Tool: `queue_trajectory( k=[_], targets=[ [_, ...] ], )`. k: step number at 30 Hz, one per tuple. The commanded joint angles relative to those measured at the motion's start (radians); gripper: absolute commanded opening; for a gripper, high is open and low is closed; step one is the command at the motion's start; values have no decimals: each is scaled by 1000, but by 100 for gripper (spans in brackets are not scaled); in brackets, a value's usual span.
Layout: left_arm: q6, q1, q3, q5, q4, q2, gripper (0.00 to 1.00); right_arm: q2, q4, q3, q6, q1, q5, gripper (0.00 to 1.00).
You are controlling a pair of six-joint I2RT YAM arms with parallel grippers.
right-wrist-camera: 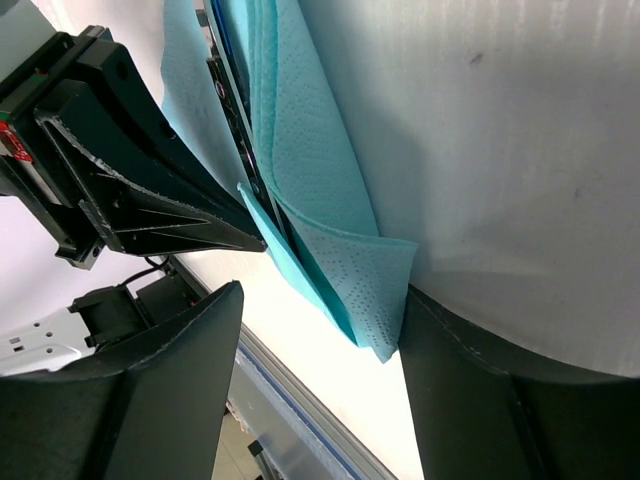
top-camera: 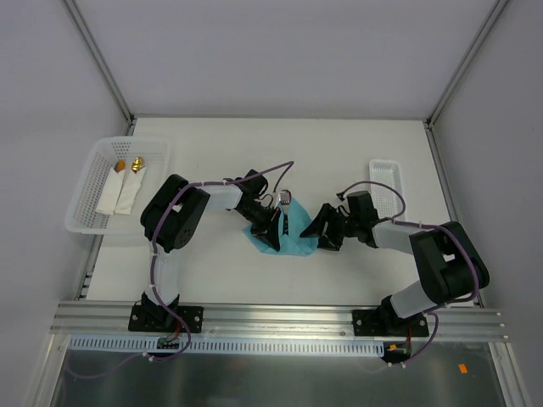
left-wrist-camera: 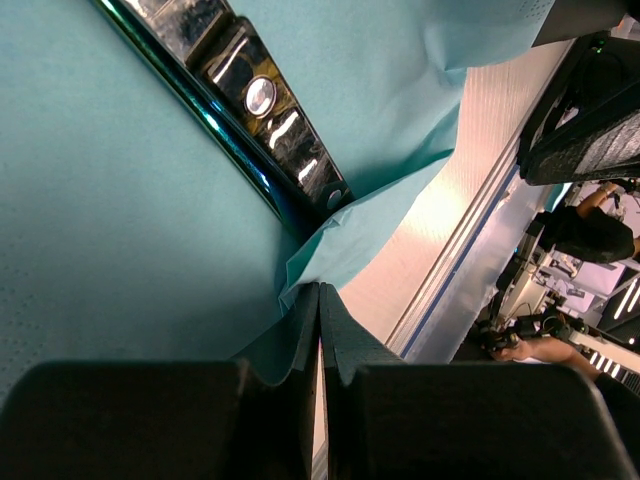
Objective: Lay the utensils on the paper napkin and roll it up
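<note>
left wrist cam: left gripper (left-wrist-camera: 320,300) pinched tight on paper napkin (left-wrist-camera: 100,220) edge, mid-table; utensils (left-wrist-camera: 250,110) lie on it under a fold. right gripper (right-wrist-camera: 320,325) fingers wide, straddling napkin corner, holding nothing. step prob. first roll. next: carry fold over w/o utensils sliding.

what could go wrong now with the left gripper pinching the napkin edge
The left gripper is shut on a thin fold of the paper napkin; a hard pull might tear it. The utensils lie loose near that fold, so lifting it could slide them out. The right gripper is open at the napkin's corner, close to the left one; they could bump.
</note>
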Motion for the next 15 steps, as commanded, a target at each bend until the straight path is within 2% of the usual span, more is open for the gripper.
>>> queue_trajectory(
  k=[1,15],
  targets=[
    [5,12,8,-50,5,22,0,36,-143,-66,-58,-19,106,68],
    [2,13,7,-47,5,28,0,96,-65,-108,8,37,19,71]
  ],
)
